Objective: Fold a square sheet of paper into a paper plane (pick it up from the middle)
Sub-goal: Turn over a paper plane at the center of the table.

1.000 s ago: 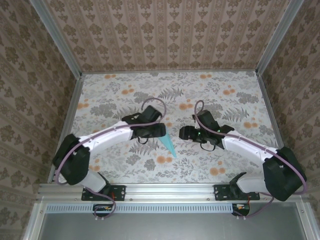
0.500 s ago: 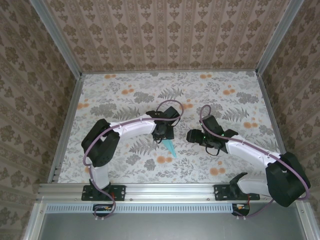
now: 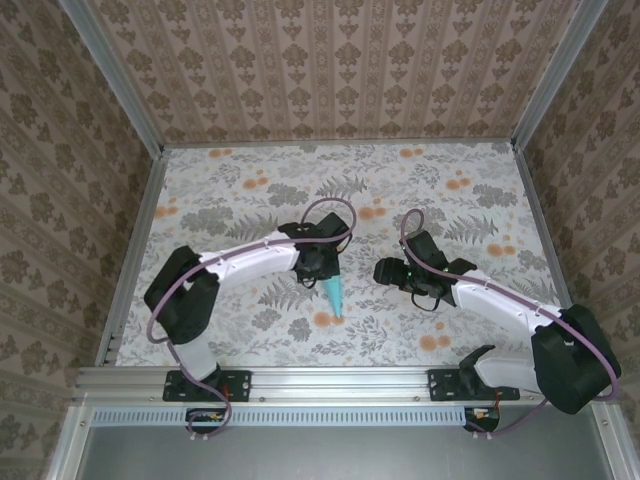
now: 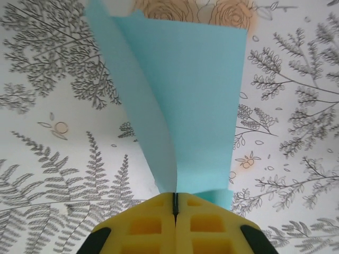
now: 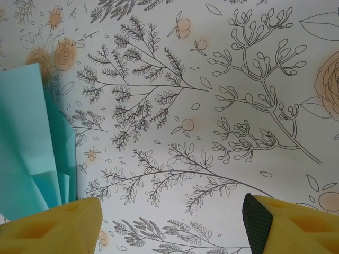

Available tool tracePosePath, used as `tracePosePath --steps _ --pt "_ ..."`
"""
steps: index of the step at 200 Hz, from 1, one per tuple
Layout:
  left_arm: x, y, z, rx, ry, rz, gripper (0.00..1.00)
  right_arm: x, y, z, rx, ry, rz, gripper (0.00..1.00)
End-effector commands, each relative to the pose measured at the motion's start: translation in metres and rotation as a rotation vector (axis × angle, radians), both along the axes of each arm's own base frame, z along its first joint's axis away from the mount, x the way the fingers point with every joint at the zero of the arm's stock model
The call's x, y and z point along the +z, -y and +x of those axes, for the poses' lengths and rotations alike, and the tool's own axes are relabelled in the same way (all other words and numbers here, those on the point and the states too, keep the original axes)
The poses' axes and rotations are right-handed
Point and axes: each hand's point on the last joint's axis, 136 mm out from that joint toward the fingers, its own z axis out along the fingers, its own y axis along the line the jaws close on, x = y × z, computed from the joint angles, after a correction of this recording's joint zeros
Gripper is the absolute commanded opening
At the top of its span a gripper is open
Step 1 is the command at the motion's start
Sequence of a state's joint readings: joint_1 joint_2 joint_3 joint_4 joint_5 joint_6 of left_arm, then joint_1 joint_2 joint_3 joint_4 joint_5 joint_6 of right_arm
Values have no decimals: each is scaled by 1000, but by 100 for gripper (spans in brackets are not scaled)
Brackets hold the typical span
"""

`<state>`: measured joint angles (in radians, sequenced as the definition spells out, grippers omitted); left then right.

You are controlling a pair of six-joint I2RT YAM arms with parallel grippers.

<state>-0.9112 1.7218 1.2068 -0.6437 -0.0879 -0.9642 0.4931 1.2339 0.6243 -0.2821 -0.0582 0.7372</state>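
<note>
Top external view gives me the paper plane (image 3: 332, 296) as a slim, matte turquoise wedge near the middle of the floral-printed tabletop (image 3: 230, 190). Its long axis runs from the left gripper (image 3: 322, 272) toward the arm bases, and the narrow tip points at the near edge, slightly right. On the left wrist view, the yellow pads (image 4: 143, 225), moulded with hollow cells, press together on the paper's lower edge, so that pincer is clenched on the paper plane. The sheet fans away in smooth, curved layers. The right gripper (image 3: 385, 270) sits just beside it, released, with bare tabletop between its fingers.
</note>
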Motion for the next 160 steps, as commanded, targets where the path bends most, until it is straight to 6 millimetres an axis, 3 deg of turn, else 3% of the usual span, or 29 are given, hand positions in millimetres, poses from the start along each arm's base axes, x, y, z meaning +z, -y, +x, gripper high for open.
tracePosePath --steps 1,31,50,82,115,160 --pt "26 2 8 -44 95 -73 0 6 1 -1 -3 2 7 73" --pt "53 20 11 -146 205 -248 0 21 -11 1 51 41 66 73" --pt "56 30 12 -170 213 -391 0 31 -18 3 65 77 120 71" --pt "45 44 10 -200 196 -551 0 39 -34 1 121 99 204 63" --pt "25 45 8 -185 162 -611 0 40 -50 -1 186 84 221 51" --pt "-6 36 4 -146 111 -626 0 21 -78 -2 265 15 171 41"
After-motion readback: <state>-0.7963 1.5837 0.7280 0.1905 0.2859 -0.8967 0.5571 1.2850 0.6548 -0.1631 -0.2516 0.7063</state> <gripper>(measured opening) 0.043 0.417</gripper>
